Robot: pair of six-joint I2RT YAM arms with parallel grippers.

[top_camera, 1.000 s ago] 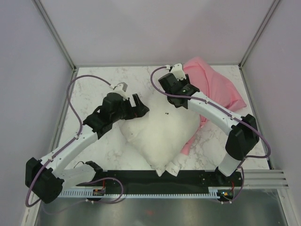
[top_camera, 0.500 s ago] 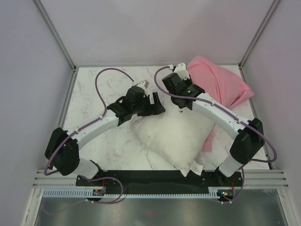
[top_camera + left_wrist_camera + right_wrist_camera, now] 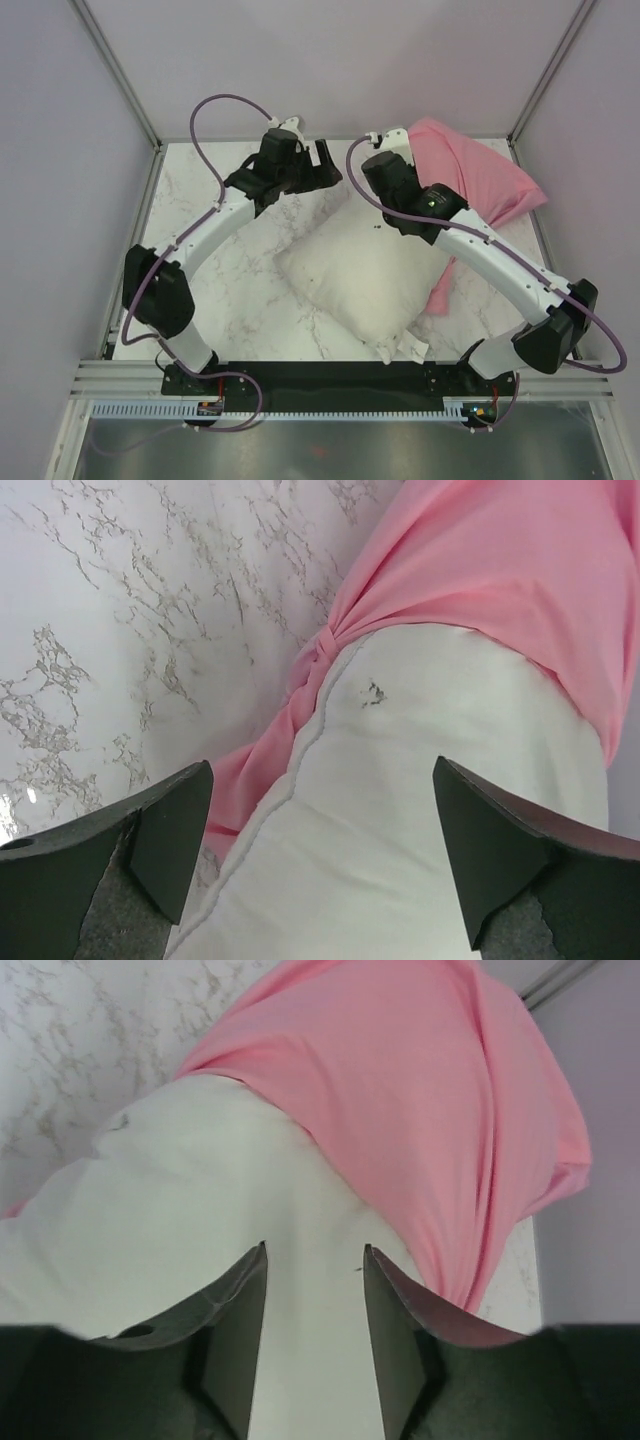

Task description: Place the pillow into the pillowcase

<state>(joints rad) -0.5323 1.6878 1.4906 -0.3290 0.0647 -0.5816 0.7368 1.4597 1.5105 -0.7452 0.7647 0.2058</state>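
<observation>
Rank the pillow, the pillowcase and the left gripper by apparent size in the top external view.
1. pillow
2. pillowcase, partly hidden behind the right arm
3. left gripper, by far the smallest

Pillow (image 3: 430, 820) partly in pillowcase (image 3: 500, 580) — fingers (image 3: 165, 835) apart
</observation>
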